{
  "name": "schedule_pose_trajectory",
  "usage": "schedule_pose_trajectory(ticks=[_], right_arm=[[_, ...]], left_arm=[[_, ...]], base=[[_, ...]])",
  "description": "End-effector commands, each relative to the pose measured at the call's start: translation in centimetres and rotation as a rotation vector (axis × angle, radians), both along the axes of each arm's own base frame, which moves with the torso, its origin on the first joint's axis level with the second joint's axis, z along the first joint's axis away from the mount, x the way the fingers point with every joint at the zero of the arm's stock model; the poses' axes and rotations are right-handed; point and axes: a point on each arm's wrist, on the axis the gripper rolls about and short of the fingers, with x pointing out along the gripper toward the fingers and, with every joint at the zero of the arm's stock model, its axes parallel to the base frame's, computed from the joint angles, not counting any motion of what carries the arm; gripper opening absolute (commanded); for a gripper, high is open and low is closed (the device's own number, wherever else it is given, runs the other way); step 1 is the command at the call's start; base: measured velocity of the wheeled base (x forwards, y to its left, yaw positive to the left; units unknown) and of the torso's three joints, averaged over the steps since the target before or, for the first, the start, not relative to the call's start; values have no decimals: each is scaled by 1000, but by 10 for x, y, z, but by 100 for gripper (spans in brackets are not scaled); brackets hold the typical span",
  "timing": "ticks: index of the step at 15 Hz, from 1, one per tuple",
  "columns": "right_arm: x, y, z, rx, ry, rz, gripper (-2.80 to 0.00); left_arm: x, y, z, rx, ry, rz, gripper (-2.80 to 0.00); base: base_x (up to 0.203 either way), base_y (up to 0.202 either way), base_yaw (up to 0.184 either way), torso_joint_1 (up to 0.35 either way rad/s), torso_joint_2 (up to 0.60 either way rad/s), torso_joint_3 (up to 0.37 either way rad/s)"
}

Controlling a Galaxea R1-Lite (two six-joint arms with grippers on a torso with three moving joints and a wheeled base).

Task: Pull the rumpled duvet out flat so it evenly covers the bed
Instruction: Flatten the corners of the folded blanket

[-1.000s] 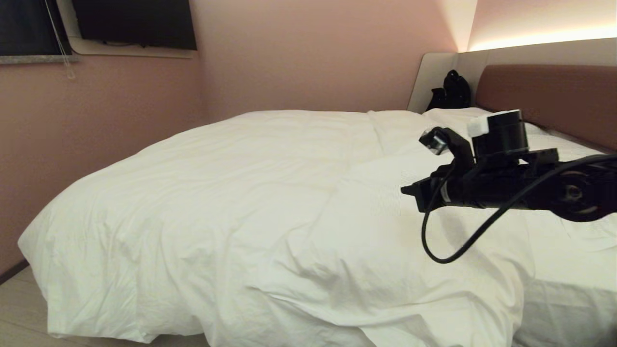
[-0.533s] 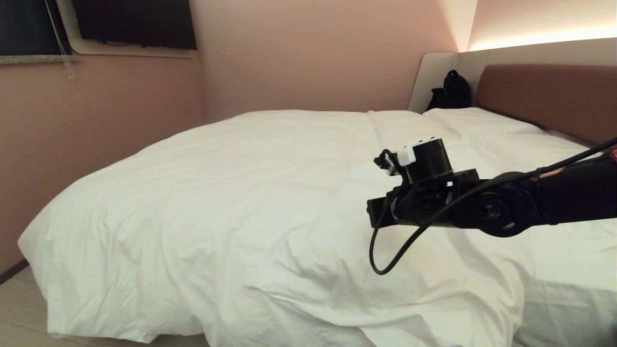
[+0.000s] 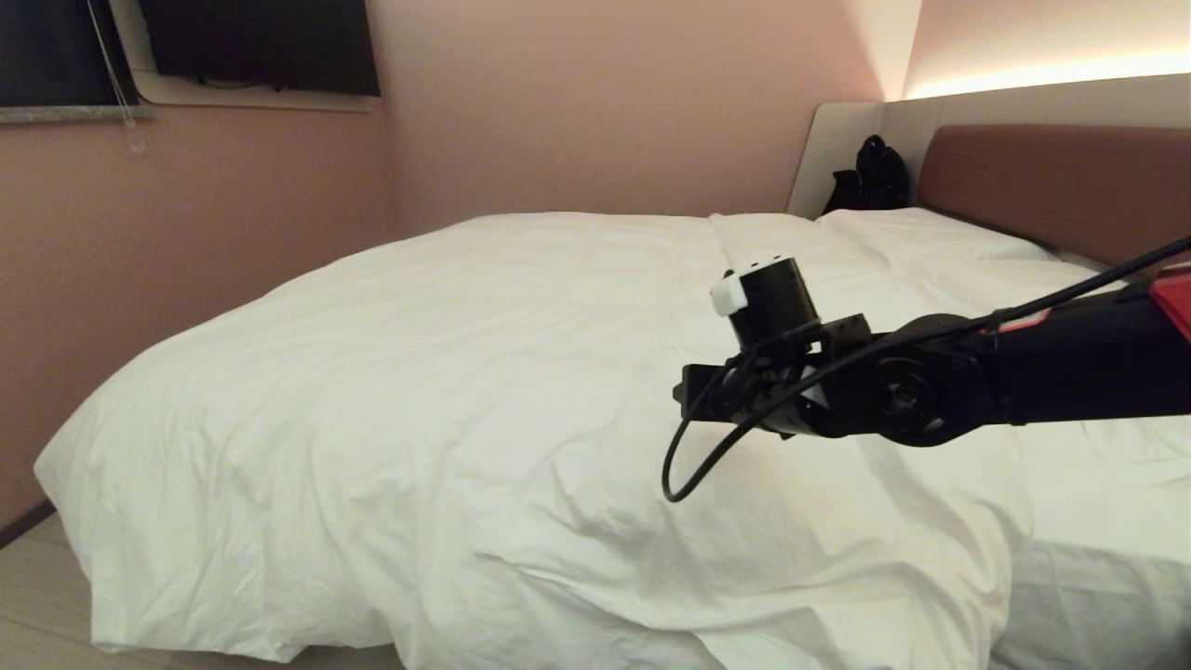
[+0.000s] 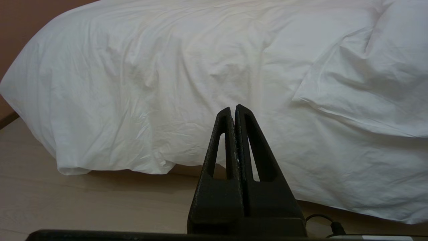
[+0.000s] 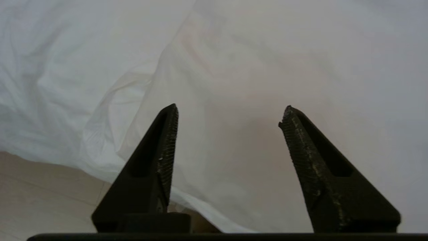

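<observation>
Left gripper (image 4: 235,110) was held level well above the floor (image 4: 83,197) at the bed's near edge, jaws pressed together, empty. Right gripper (image 5: 227,117) hovered over the duvet (image 3: 447,391) with jaws wide, holding nothing. Duvet lay rumpled across the bed (image 3: 1098,596), draping its near edge; headboard (image 3: 1061,186) beyond.

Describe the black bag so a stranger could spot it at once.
Start at the bed and follow its brown headboard to the far end, where the light grey panel meets the pink wall. The black bag sits there, past the pillow. It is the dark thing against the light grey panel.
</observation>
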Motion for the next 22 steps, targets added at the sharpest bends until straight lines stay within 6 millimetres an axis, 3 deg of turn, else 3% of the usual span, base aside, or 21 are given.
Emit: schedule_pose_trajectory(ticks=[1,7,13,16,22], right_arm=[[-1,6,-14,24,70,-136,0],[12,18,-49,-2,126,-166,0],[39,25,-83,-32,160,-191,0],[70,10,-111,-52,189,-257,0],[97,-7,-143,-86,257,-316,0]], left_arm=[[0,0,0,0,0,0,-280],[0,0,0,0,0,0,-280],[0,0,0,0,0,0,-280],[0,0,0,0,0,0,-280],[0,0,0,0,0,0,-280]], base=[[0,0,0,0,0,0],[0,0,0,0,0,0],[0,0,0,0,0,0],[0,0,0,0,0,0],[0,0,0,0,0,0]])
